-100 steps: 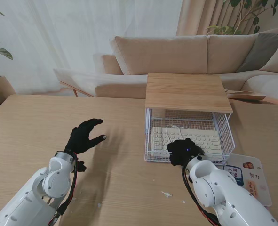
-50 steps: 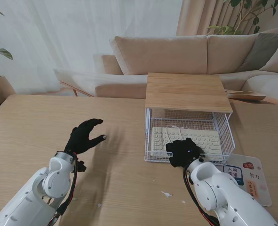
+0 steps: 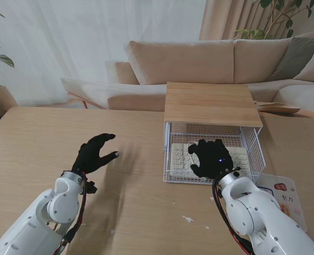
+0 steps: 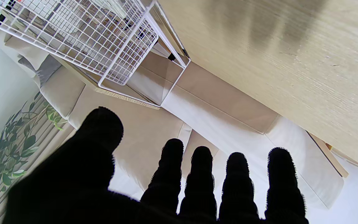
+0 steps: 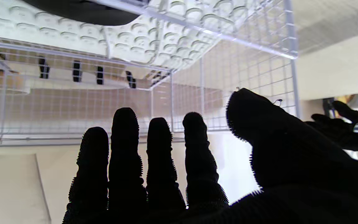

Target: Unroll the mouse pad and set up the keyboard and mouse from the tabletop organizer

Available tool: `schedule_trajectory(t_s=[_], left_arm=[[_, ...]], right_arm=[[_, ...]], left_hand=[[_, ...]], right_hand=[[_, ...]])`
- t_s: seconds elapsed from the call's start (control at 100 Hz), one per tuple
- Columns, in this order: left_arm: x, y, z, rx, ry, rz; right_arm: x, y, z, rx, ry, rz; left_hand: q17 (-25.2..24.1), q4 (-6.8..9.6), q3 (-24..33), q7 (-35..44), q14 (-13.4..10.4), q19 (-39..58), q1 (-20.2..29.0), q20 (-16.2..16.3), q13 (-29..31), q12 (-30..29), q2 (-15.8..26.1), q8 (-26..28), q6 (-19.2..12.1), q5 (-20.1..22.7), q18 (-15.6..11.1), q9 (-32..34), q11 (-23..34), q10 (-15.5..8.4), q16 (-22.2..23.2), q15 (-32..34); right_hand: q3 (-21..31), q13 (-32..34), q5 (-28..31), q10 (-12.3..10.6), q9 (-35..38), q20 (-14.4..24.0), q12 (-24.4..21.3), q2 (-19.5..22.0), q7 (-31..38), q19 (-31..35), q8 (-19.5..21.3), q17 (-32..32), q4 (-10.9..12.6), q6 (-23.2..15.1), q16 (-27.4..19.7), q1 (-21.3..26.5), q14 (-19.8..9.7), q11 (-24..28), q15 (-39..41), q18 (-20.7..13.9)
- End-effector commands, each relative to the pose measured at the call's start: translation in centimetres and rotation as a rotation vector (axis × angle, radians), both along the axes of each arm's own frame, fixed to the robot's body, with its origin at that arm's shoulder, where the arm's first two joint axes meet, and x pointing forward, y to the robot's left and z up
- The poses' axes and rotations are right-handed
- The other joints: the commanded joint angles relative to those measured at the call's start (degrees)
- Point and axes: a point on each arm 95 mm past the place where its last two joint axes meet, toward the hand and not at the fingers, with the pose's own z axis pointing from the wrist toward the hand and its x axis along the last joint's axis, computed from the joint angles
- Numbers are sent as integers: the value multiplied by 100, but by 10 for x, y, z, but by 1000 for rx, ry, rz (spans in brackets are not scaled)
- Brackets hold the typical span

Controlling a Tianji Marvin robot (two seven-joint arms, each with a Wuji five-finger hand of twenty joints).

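Item 1. Table (image 3: 34,138): light wood. The printed mouse pad lies at the organizer's near right corner, partly under the right forearm. A few small white specks (image 3: 187,219) lie near me, too small to identify.

Item 2. Left hand (image 3: 94,153): black glove, held over bare table well to the left of the organizer. Fingers spread, grasping nothing. The left wrist view shows tabletop, the organizer's corner, the sofa, curtains and a plant past the fingertips (image 4: 172,149).

Item 3. Right hand (image 3: 212,158): black glove, reaching into the open front of the organizer, hovering over the keyboard. Fingers apart and extended, nothing grasped. The right wrist view shows the fingers (image 5: 126,124) clear of the keys.

Item 4. Organizer (image 3: 259,154): white wire basket under a wooden top shelf (image 3: 210,103). Inside lies the keyboard (image 3: 180,156), cream with round keys, flat on the basket floor. A dark rounded object (image 5: 82,12) rests on or by it in the right wrist view; possibly the mouse, not certain.

Item 5. Mouse pad: the printed sheet lying flat in front of the organizer at right.

Item 6. Sofa (image 3: 199,61) and curtains, beyond the table.

Step in hand, as judged: reaching into the organizer for the keyboard; the mouse pad is already out. Next move calls for lowering the right fingers onto the keyboard, gripping an edge and sliding it forward clear of the wire front, minding the low shelf overhead.
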Motion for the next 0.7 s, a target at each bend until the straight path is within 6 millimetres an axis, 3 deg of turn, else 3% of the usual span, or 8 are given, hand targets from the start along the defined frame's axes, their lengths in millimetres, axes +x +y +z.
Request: schedule_trajectory(t_s=[0.0, 0.32, 0.69], left_arm=[[0, -3, 0, -17, 8, -4], [1, -2, -1, -50, 15, -4], [3, 0, 1, -63, 12, 8]], right_arm=[[3, -6, 14, -35, 34, -11], [22, -45, 29, -197, 47, 57], [36, -53, 12, -330, 125, 109]], left_hand=[[-52, 257, -86, -88, -77, -183, 92, -81, -234, -35, 182, -54, 15, 80, 44, -129, -52, 85, 73, -103], [-52, 256, -72, -90, -70, -202, 114, -90, -235, -36, 172, -56, 23, 89, 47, -131, -52, 96, 75, -106], [-50, 254, -55, -98, -62, -229, 124, -101, -242, -37, 149, -60, 18, 83, 45, -131, -54, 97, 76, -120]], right_hand=[[-67, -231, -222, -146, -255, -110, -96, 9, -102, -209, 129, -145, 172, 3, -193, -170, -116, -204, -351, -135], [-145, -407, -529, -471, -536, -186, -426, -243, -385, -527, 151, -249, 134, -266, -440, -552, -322, -524, -871, -218], [-104, -430, -784, -656, -714, -195, -447, -326, -489, -707, 211, -228, 85, -380, -494, -829, -494, -582, -992, -335]])
